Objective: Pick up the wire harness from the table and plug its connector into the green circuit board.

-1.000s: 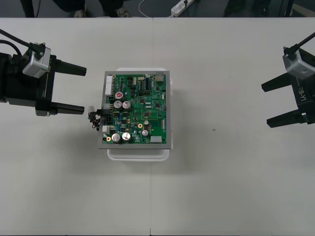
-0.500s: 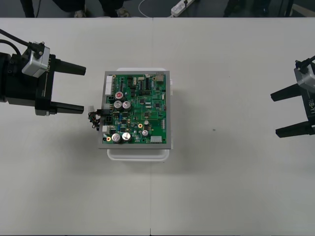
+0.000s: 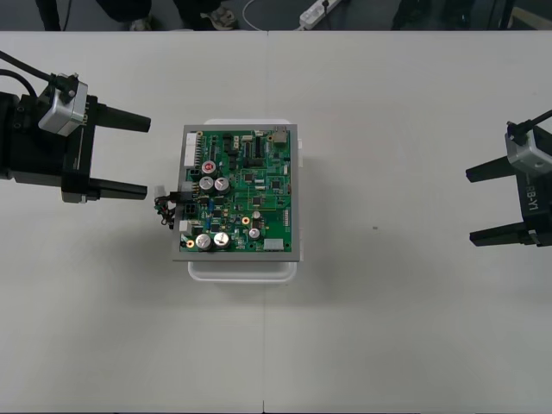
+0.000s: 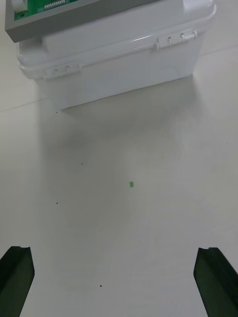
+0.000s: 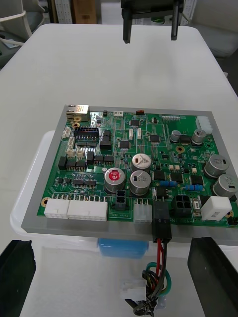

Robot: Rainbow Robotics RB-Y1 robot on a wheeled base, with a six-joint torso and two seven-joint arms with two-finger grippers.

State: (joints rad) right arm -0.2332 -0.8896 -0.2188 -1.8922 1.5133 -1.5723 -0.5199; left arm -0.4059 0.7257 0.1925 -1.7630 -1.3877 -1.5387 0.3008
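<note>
The wire harness (image 3: 166, 207) hangs off the left edge of the green circuit board (image 3: 244, 191), which sits on its white base (image 3: 243, 269) in the middle of the tabletop (image 3: 388, 328). In the left wrist view its black plug (image 5: 161, 225) stands in a header at the board's edge and looks seated there. The red, black and green wires (image 5: 159, 260) drop from it into a small tangle beside the base; what looks like a white plastic connector is at the free end.

The harness looks light and limp. The thin wires will bend and give no purchase, so the stiff plug body is the place to grip, squarely and gently; pulling on the wires could strain the joint.

The left gripper (image 3: 148, 159) hovers just left of the board, fingers spread wide and holding nothing. The plug and tangle lie just right of the near finger's tip, not between the fingers. The right gripper (image 3: 471, 207) stands at the right side of the tabletop, well apart, fingers wide too.
</note>
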